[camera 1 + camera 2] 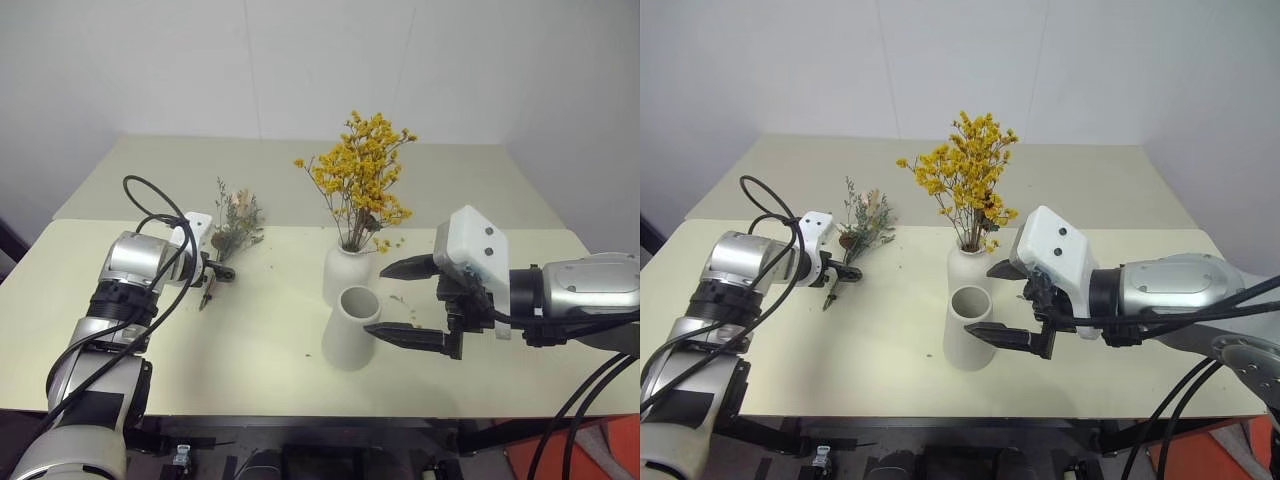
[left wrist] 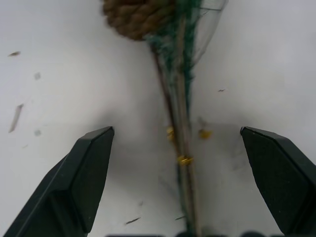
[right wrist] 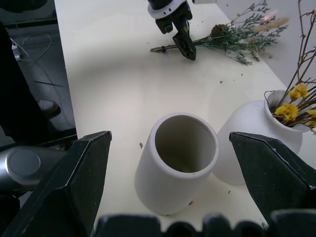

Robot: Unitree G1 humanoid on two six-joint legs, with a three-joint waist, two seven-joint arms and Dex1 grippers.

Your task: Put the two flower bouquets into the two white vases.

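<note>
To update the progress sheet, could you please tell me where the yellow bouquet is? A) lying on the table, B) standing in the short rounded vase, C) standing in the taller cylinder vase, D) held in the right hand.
B: the yellow bouquet stands with its stems in the short rounded vase, while the taller cylinder vase beside it is empty.

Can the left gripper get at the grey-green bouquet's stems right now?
Probably yes: the left gripper is open, its fingers either side of the grey-green bouquet's stems on the table, with nothing between.
</note>
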